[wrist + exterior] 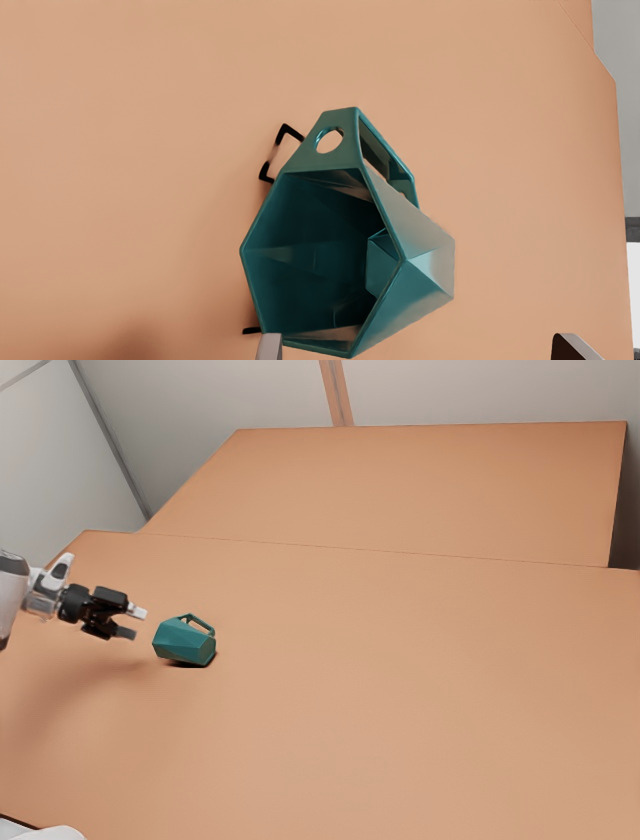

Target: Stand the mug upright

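The mug (pixel 183 643) was lying on its side on the tabletop (pixel 400 690), between eight and nine o'clock from the middle of the exterior view. It was green-blue, with flat facets, and it was not standing on its base. Its handle (pixel 203 624) was raised at about one o'clock of the body. In the wrist view, the open mouth (pixel 320 255) was turned partly to the camera, so that the dark inside could be seen, and the handle had a round hole in it. Some thin black lines (pixel 283 131) were on the tabletop beside the mug.

The pincer (pixel 136 623) was near the mug, between nine and ten o'clock from it, with a small gap in the exterior view. It was spread wide, and it was pinching nothing. In the wrist view, one finger (pixel 269 347) was overlapping the edge of the mouth, and the other (pixel 575 347) was well apart from the mug.

The arm (pixel 12 595) came in from nine o'clock of the exterior view. A thin seam (pixel 400 552) crossed the tabletop toward twelve o'clock. Behind was a grey wall (pixel 480 390), with a brownish strip (pixel 337 390) at twelve o'clock. At eight o'clock, near the corner, there was a white thing (pixel 45 833).
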Controlling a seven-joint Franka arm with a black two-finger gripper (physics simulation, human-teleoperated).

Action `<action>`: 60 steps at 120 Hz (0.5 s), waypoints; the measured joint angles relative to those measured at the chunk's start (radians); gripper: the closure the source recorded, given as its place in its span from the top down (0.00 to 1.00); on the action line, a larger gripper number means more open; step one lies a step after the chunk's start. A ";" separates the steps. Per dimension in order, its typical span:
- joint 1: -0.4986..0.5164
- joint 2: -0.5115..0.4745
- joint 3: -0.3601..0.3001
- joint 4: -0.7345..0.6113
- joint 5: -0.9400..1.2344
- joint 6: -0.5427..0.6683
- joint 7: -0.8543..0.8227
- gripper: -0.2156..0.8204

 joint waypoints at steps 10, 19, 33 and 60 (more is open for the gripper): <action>-0.005 0.008 -0.006 0.008 -0.005 0.001 0.002 0.77; -0.012 0.014 -0.008 0.010 -0.007 0.002 0.004 0.77; -0.023 0.019 -0.013 0.009 -0.012 0.003 0.006 0.77; -0.036 0.032 -0.027 0.008 -0.017 0.007 0.007 0.77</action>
